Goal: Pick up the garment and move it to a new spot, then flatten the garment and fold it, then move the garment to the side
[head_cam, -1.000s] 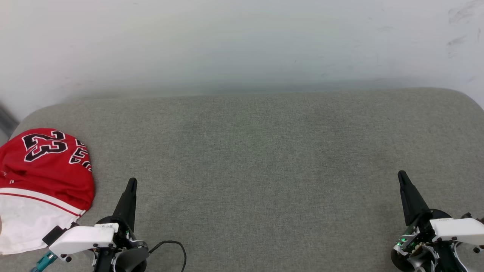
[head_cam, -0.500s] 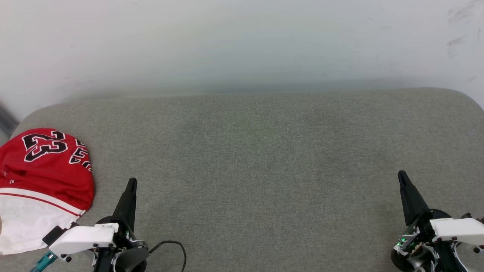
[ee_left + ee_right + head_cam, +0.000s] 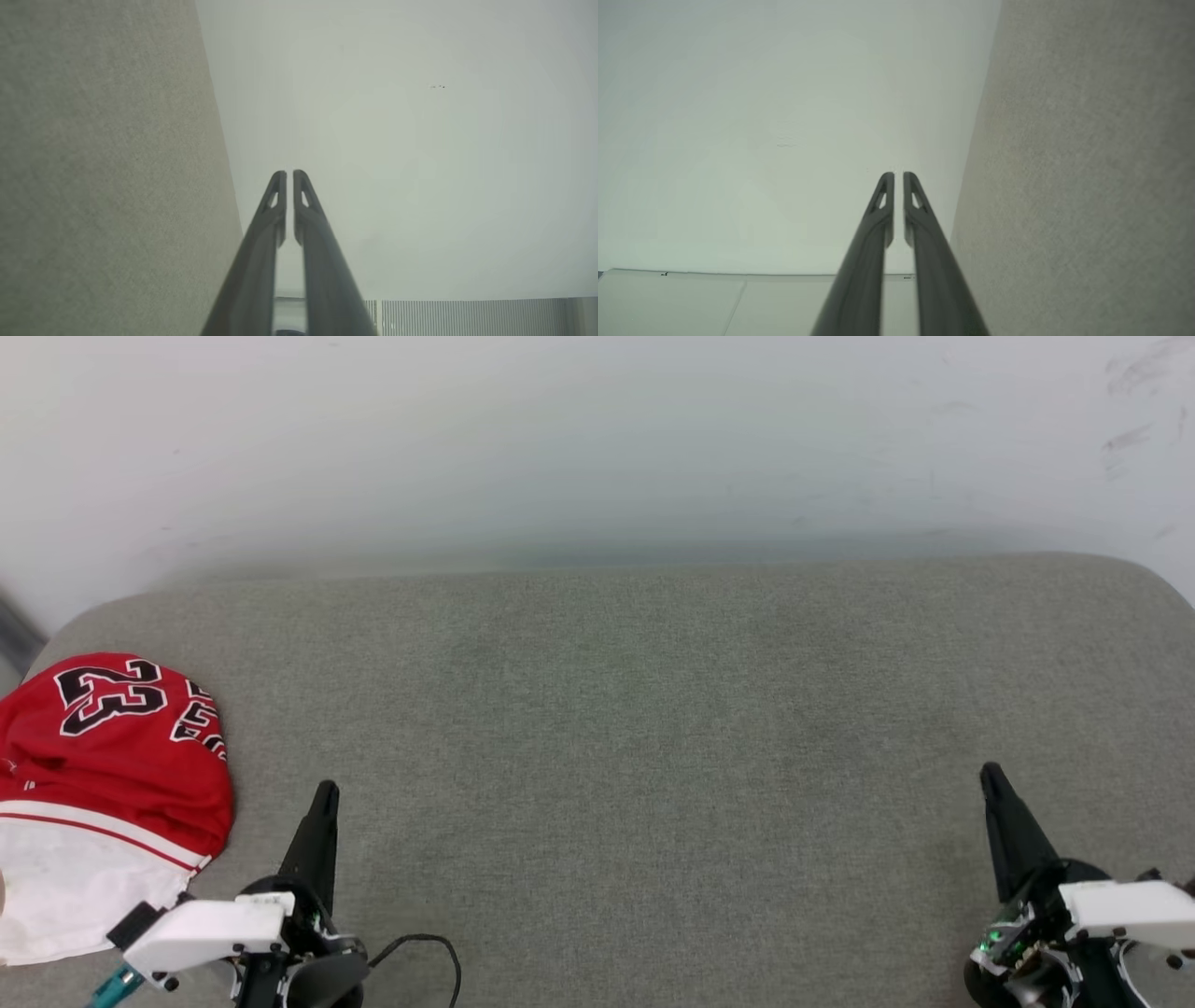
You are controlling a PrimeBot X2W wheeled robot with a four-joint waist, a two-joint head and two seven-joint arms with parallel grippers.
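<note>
The garment (image 3: 103,775), red with a black "23" and a white lower part, lies bunched at the far left of the grey cushioned surface (image 3: 616,728). Just to its right, near the front edge, my left gripper (image 3: 324,795) points up the head view, shut and holding nothing. At the lower right my right gripper (image 3: 988,777) is also shut and empty, far from the garment. In the left wrist view the left gripper (image 3: 289,175) has its fingers nearly together against a pale wall. The right gripper (image 3: 899,177) looks the same in the right wrist view.
A pale wall (image 3: 597,448) rises behind the grey surface. A black cable (image 3: 429,947) loops by the left arm's base. The surface has rounded back corners at left and right.
Both grippers have dropped slightly toward the bottom of the head view. The garment has not moved.
</note>
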